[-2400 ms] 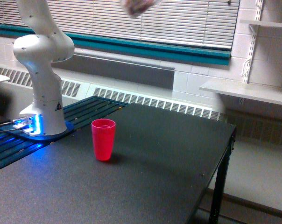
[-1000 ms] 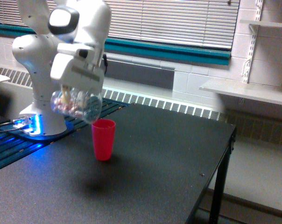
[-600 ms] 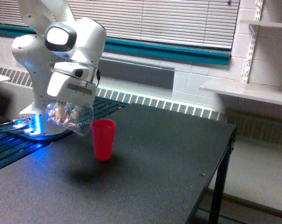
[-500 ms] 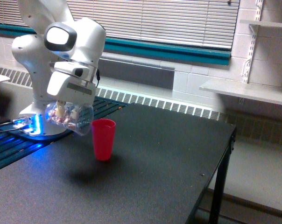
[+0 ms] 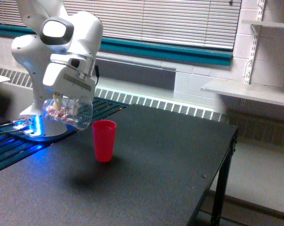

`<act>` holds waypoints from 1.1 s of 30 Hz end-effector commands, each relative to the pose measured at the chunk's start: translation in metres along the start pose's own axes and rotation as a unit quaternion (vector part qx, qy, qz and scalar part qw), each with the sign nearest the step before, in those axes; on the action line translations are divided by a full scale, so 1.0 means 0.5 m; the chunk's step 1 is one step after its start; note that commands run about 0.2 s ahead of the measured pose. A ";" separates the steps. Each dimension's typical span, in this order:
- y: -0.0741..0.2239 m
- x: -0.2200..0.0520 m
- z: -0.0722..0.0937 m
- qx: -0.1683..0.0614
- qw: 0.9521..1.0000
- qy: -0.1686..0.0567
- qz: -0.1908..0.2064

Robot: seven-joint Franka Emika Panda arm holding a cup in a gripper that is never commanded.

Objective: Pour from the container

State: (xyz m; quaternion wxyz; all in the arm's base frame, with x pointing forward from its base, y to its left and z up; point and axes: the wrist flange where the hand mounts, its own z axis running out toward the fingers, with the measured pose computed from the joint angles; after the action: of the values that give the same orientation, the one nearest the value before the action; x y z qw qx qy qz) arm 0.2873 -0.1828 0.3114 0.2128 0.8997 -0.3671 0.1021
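Exterior view shows us the white arm [image 5: 52,56] bent low over the dark counter [image 5: 146,165], with its tool [image 5: 66,100] reaching down from the broad white wrist housing. We see the tool clenched around the container [image 5: 69,113], a clear plastic cup that hangs in the air, clear of the counter surface. The container is tilted, its mouth turned toward the red cup [image 5: 104,140] and slightly downward. Small pinkish-white candies [image 5: 57,113] lie heaped inside it, gathered in the end farther from the red cup, up near the tool's fingers.

The red cup is our landmark. It stands upright on the counter with its open mouth facing up. The container sits just beside it on the exterior view's left, its lower edge roughly level with the red cup's rim; the two look close but apart. We cannot see into the red cup from this angle. A soft shadow [image 5: 83,180] lies on the counter in front of the red cup, toward the camera.

Behind the red cup, on the exterior view's left, the arm's base [image 5: 43,125] stands on a mount lit blue. Farther back than the red cup we see a radiator grille [image 5: 151,104] along the wall and closed window blinds [image 5: 179,21] above it.
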 end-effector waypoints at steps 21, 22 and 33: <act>-0.070 -0.040 -0.031 0.005 0.997 0.018 -0.069; -0.072 -0.041 -0.032 0.006 0.997 0.019 -0.071; -0.083 -0.059 -0.039 0.009 0.995 0.027 -0.096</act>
State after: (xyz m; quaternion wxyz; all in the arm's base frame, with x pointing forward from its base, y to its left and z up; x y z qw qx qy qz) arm 0.3004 -0.1365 0.3108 0.2221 0.9234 -0.2917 0.1139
